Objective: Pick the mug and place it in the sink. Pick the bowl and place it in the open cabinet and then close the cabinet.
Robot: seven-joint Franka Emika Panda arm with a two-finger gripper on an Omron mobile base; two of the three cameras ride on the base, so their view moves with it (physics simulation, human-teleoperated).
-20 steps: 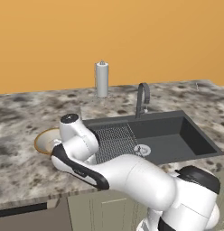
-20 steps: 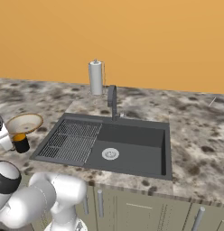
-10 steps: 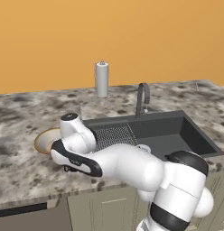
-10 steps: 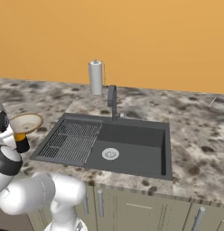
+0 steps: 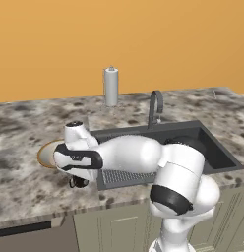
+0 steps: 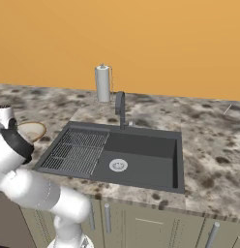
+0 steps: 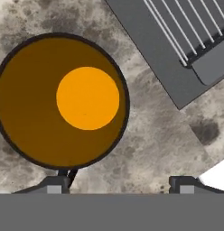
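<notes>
1. The gripper (image 7: 119,182) is standing open at the bottom of the hand view, gripping nothing.
2. The mug (image 7: 62,100) is sitting upright on the counter (image 7: 145,135), upper left, directly above the left fingertip.
3. The sink (image 7: 177,49) is occupying the upper right corner.

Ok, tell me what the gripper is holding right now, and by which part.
Nothing is held yet. In the hand view the gripper hangs open right over the mug, one fingertip by its rim, the other over bare counter.
</notes>
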